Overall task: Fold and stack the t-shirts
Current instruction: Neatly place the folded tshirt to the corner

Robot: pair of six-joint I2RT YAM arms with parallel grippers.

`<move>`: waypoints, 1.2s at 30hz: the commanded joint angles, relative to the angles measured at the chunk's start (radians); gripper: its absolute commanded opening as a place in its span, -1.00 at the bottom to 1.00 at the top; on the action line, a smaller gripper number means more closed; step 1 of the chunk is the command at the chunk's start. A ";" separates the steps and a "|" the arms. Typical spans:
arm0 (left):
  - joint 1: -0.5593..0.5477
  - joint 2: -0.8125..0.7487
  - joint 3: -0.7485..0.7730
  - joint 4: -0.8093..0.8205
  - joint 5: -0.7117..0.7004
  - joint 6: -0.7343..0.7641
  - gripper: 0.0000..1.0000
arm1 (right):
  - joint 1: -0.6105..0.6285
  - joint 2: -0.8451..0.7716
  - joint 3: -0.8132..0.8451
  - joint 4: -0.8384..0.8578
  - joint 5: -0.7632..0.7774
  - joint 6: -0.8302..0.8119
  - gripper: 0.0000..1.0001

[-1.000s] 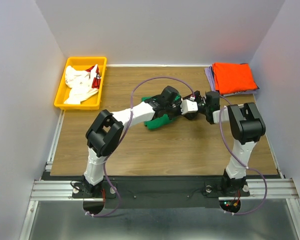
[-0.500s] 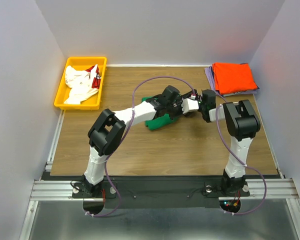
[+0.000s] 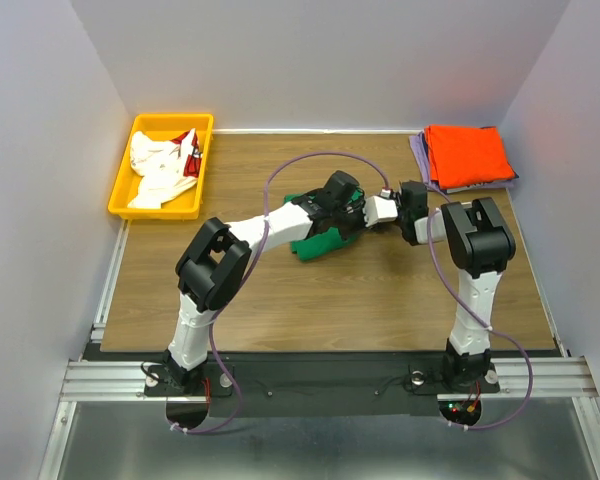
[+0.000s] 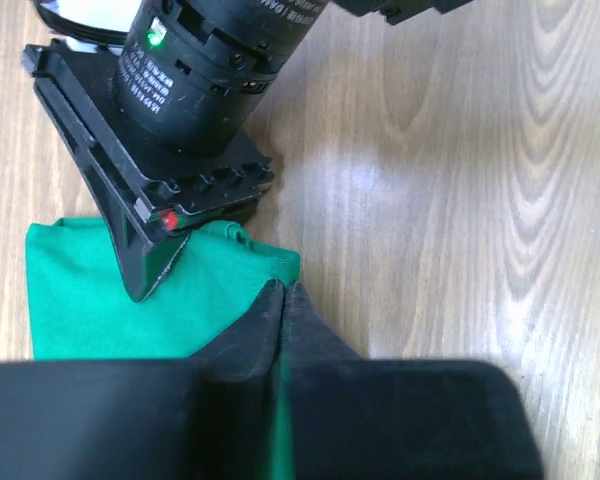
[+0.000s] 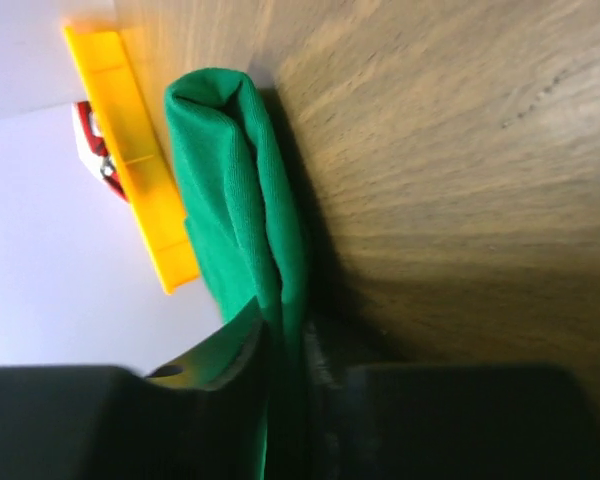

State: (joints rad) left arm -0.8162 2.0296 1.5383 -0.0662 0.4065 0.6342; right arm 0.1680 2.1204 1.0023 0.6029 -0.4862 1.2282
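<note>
A bright green t-shirt (image 3: pixel 320 240), folded into a thick bundle, lies on the middle of a wooden table (image 3: pixel 280 310), and both claws meet at its right-hand edge. The left claw (image 4: pixel 282 292) has its two black fingers pressed together, with a thin sliver of green cloth caught between them at the shirt's corner. Most of the shirt spreads to that claw's left in its wrist view. The right claw (image 5: pixel 280 335) comes at the same edge from the opposite side, its fingers narrow around a doubled fold of the green cloth, which extends ahead of it as a rounded ridge lying along the wood. In the left wrist view, one finger of the right claw rests its tip on the green cloth just to the left of the left claw's fingertips. From above, the two claws sit nearly tip to tip. Well beyond the claws and to their right, at the far right corner of the table, an orange t-shirt (image 3: pixel 467 155) lies folded on top of a pale lavender t-shirt (image 3: pixel 418 150), whose edge shows along its left side. Well beyond the claws and to their left, a yellow plastic bin (image 3: pixel 120 195) sits at the far left corner, holding crumpled white t-shirts with red (image 3: pixel 160 170)
</note>
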 commanded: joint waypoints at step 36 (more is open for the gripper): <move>0.353 -0.646 -0.435 -0.116 0.060 -0.307 0.97 | -0.199 0.048 0.969 -0.947 0.462 -1.386 -0.99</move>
State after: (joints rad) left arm -0.4686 1.4151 1.1122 -0.2237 0.4702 0.3492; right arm -0.0055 2.1277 1.8801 -0.3252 -0.0772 -0.0853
